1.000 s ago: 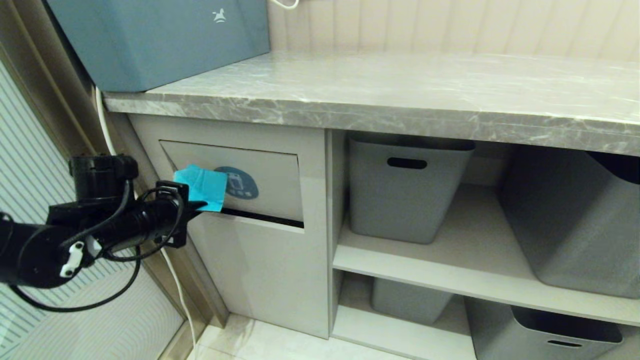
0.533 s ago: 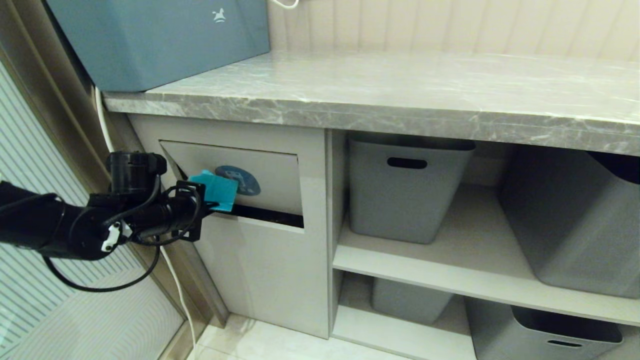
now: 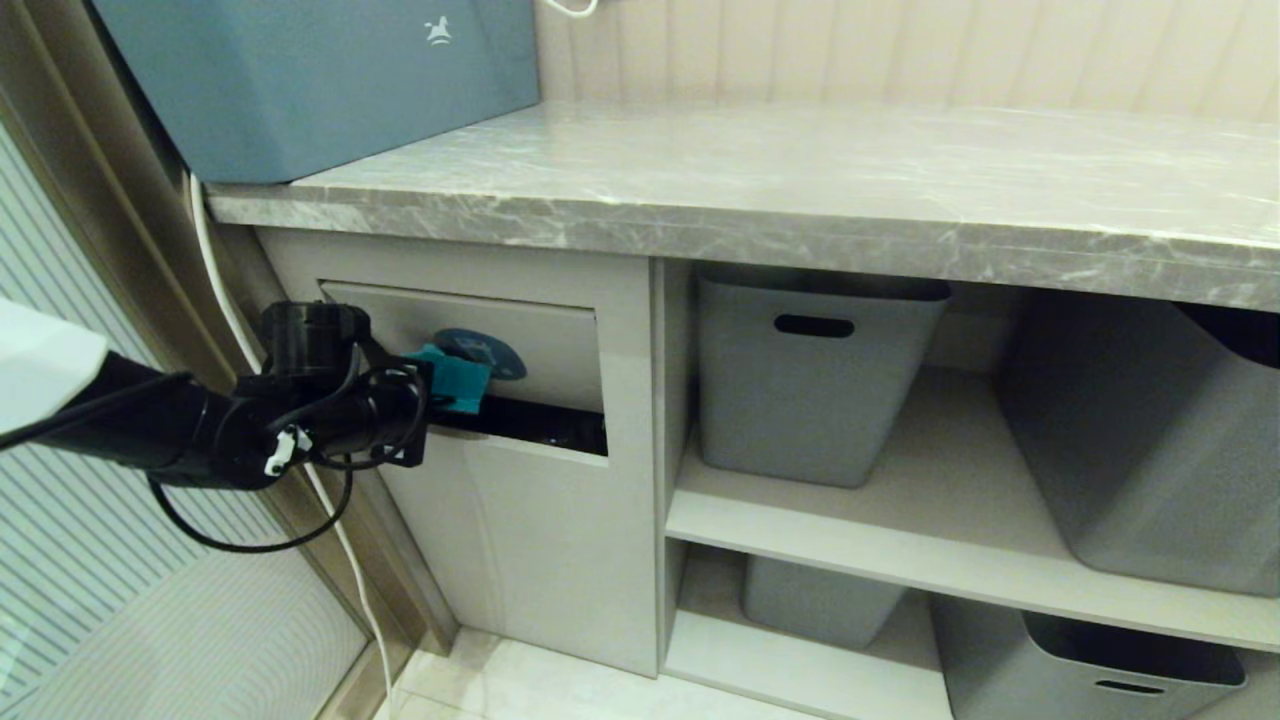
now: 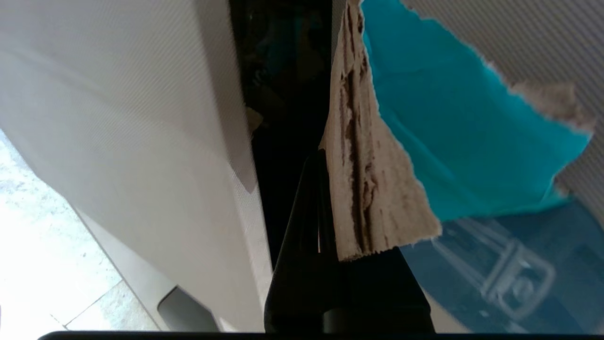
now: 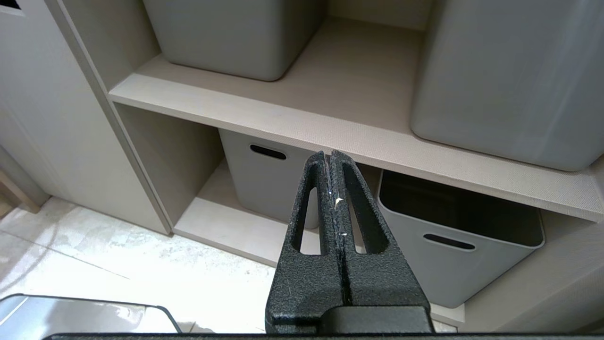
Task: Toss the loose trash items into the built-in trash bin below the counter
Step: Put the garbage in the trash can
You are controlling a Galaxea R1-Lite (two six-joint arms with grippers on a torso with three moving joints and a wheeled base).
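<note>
- Now the left gripper point(image 3: 440, 392) pinches the folded teal-and-brown cardboard piece point(image 3: 458, 383) and presses it against the tilting flap point(image 3: 540, 335) of the built-in trash bin point(image 3: 520, 520), which is tipped inward above a dark slot.
- The cardboard is partly in the opening, not yet released.
- The visible worktop point(image 3: 800, 190) carries only the large blue-grey box point(image 3: 320, 80); no bottle or blister card shows there.
- The right gripper point(image 5: 330, 189) hangs pressed together and empty before the grey storage bins point(image 5: 453, 236).

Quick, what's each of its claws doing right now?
Left gripper: shut on the teal cardboard piece, at the trash flap.
Right gripper: shut, empty, by the shelves.
</note>
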